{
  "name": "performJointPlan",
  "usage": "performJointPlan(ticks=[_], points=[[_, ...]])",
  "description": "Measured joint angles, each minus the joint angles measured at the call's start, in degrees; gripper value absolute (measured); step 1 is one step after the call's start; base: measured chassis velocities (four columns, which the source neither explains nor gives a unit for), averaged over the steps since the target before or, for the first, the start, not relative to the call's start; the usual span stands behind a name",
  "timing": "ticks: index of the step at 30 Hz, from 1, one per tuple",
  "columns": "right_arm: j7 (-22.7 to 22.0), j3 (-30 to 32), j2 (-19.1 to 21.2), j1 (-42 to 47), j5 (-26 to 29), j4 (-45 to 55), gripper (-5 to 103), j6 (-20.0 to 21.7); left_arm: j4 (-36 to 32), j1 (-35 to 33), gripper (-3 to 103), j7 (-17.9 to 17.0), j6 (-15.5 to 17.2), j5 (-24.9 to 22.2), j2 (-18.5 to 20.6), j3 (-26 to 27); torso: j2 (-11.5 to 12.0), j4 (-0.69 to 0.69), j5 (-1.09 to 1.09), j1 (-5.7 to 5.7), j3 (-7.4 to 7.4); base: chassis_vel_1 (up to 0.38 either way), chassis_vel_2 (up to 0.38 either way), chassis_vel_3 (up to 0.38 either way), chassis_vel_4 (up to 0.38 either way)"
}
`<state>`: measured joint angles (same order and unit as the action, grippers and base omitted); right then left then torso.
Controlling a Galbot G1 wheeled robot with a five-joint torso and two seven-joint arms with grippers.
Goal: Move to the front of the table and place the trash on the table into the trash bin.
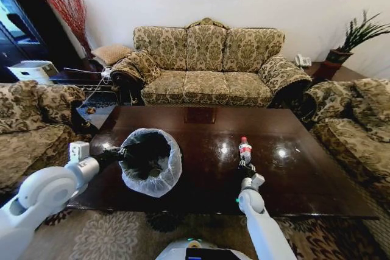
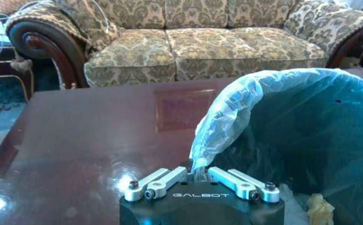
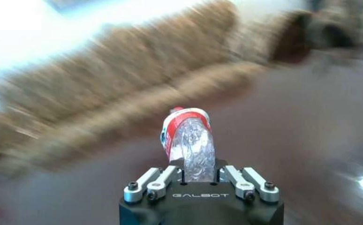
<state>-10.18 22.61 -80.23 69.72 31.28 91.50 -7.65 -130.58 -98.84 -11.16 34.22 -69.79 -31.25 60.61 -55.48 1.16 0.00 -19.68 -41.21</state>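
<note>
The trash bin [image 1: 150, 161], black with a translucent white bag over its rim, is held tilted above the left part of the dark table [image 1: 304, 175]. My left gripper [image 1: 117, 155] is shut on the bin's rim [image 2: 197, 164]. Inside the bin [image 2: 306, 140] lie a yellow scrap [image 2: 319, 210] and some white paper. A small clear bottle with a red cap and red label [image 1: 245, 149] is held nearly level over the table's middle. My right gripper [image 1: 245, 167] is shut on its lower end, seen close in the right wrist view as the bottle [image 3: 188, 145].
A patterned three-seat sofa [image 1: 207, 65] stands behind the table, with armchairs at left [image 1: 30, 120] and right [image 1: 359, 120]. A patterned rug [image 1: 116, 235] lies along the table's near edge. A potted plant [image 1: 350, 44] stands at the back right.
</note>
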Motion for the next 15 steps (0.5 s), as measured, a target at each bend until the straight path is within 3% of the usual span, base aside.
performJointPlan(ticks=[3,4,6,7,10,11,15], points=[[8.1,-2.32,0.51,0.63,0.98,6.78,21,-1.93,1.44,0.62,0,-0.11,0.0,-0.4,1.15,0.04,0.0,-0.01,-0.01,0.0,0.0,0.0,0.0,0.0,0.0],[8.1,-2.32,0.51,0.63,0.98,6.78,21,-1.93,1.44,0.62,0,-0.11,0.0,-0.4,1.15,0.04,0.0,-0.01,-0.01,0.0,0.0,0.0,0.0,0.0,0.0],[14.85,-5.4,0.96,0.38,2.27,14.84,21,-1.38,3.54,1.25,0,-0.18,0.0,-0.81,2.21,0.03,0.0,0.0,-0.04,0.0,0.0,0.0,0.0,0.0,0.0],[14.85,-5.4,0.96,0.38,2.27,14.84,21,-1.38,3.54,1.25,0,-0.18,0.0,-0.81,2.21,0.03,0.0,0.0,-0.04,0.0,0.0,0.0,0.0,0.0,0.0],[21.13,-10.86,3.74,0.58,5.33,25.52,21,4.12,7.44,2.39,0,-1.31,-1.1,-0.53,3.57,-0.62,0.0,0.01,-0.03,0.0,0.0,0.0,0.0,0.0,0.0],[21.13,-10.86,3.74,0.58,5.33,25.52,21,4.12,7.44,2.39,0,-1.31,-1.1,-0.53,3.57,-0.62,0.0,0.01,-0.03,0.0,0.0,0.0,0.0,0.0,0.0],[20.79,-17.94,11.18,2.39,11.14,37.59,21,14.58,13.38,5.68,0,-2.97,-4.0,5.65,5.06,-2.37,0.0,0.01,0.0,0.0,0.0,0.0,0.0,0.0,0.0]])
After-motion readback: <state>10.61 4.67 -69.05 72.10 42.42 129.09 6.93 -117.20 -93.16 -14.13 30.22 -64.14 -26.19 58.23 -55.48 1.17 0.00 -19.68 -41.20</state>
